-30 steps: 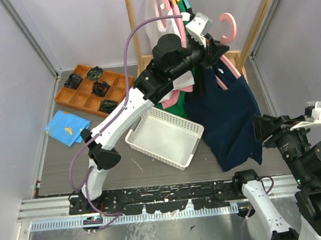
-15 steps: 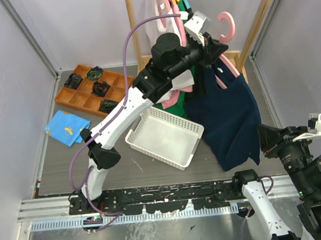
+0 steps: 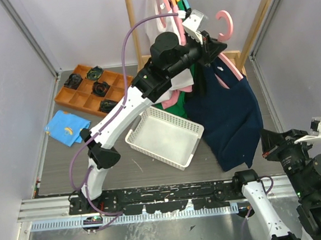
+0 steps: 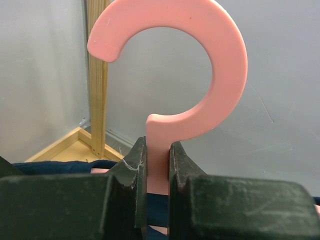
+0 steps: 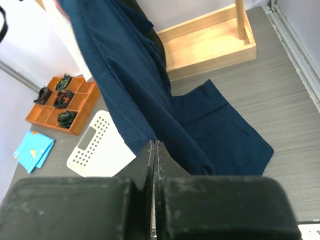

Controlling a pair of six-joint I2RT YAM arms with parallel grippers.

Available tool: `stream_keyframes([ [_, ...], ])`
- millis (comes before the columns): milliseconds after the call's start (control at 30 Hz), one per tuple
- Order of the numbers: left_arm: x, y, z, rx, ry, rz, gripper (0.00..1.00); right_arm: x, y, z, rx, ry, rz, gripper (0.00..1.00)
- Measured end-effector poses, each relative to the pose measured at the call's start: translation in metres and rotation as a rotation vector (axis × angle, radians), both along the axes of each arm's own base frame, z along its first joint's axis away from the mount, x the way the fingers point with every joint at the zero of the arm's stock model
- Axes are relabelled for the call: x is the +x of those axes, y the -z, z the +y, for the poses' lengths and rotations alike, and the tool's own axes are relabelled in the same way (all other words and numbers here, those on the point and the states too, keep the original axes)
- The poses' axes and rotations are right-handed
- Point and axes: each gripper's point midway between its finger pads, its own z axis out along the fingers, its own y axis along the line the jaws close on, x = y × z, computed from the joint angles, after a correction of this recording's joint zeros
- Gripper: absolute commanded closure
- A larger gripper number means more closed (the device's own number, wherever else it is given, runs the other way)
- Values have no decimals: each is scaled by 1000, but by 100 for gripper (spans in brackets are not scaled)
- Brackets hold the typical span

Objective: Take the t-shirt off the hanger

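A navy t-shirt (image 3: 227, 114) hangs from a pink hanger (image 3: 228, 24) held up beside the wooden rack. My left gripper (image 3: 210, 40) is shut on the hanger's neck (image 4: 159, 150), just under the hook (image 4: 200, 75), with the shirt's collar showing below the jaws. My right gripper (image 3: 265, 144) sits low at the shirt's lower right edge. Its jaws are pressed together with nothing showing between them, and the tips (image 5: 154, 144) sit right in front of the shirt's hem (image 5: 145, 135). The shirt's lower part (image 5: 220, 135) lies on the floor.
A white perforated basket (image 3: 165, 136) stands left of the shirt. An orange compartment tray (image 3: 85, 90) and a blue cloth (image 3: 66, 127) lie at the far left. Other garments on hangers (image 3: 167, 7) hang on the rack, whose wooden base (image 5: 210, 47) lies behind the shirt.
My right gripper has shut and pulled back toward the near edge, still at the shirt's side. The shirt's lower edge has swung slightly left. The left gripper keeps its hold on the hanger.
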Motion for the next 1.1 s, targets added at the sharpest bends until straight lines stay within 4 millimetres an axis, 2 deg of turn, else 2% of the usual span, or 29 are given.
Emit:
stream_keyframes([
  [400, 15, -5, 10, -60, -41, 72, 100, -6, 27, -14, 105, 127, 88, 99],
  [833, 24, -12, 17, -119, -60, 121, 100, -17, 38, -26, 131, 205, 106, 99],
  [1100, 31, -28, 24, -223, -60, 172, 100, -19, 57, -27, 127, 221, 173, 99],
])
